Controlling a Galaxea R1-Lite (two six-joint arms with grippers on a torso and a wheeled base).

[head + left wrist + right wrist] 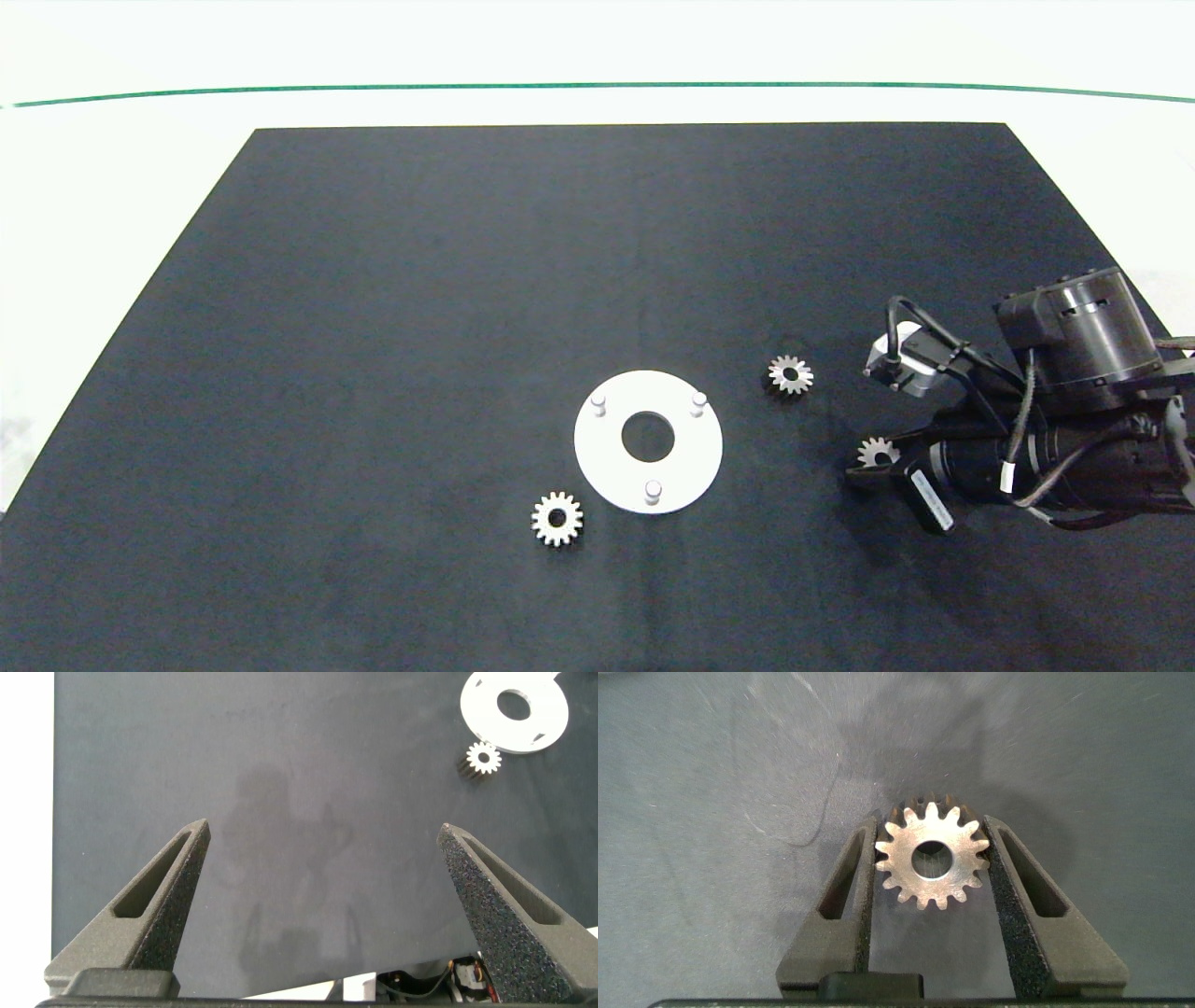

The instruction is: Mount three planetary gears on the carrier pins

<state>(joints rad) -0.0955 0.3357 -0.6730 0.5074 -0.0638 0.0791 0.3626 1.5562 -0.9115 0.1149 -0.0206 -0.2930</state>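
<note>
The white carrier disc (pixel 597 448) lies flat near the mat's middle, and its three carrier pins (pixel 598 403) (pixel 698 399) (pixel 653 488) are all bare. One planetary gear (pixel 557 519) lies just front-left of the disc. Another planetary gear (pixel 791 374) lies to the disc's right. My right gripper (pixel 864 462) is shut on the third gear (pixel 878 453), further right. In the right wrist view both pads (pixel 1001 887) press that gear's (pixel 931 859) teeth. My left gripper (pixel 323 826) hangs open over bare mat, outside the head view, and its camera sees the disc (pixel 553 719) and a gear (pixel 484 759) far off.
A black mat (pixel 373 327) covers the white table, whose bare margin shows at the left and the back. A green line (pixel 597 86) runs across the table beyond the mat. The right arm's body (pixel 1074 401) fills the mat's right edge.
</note>
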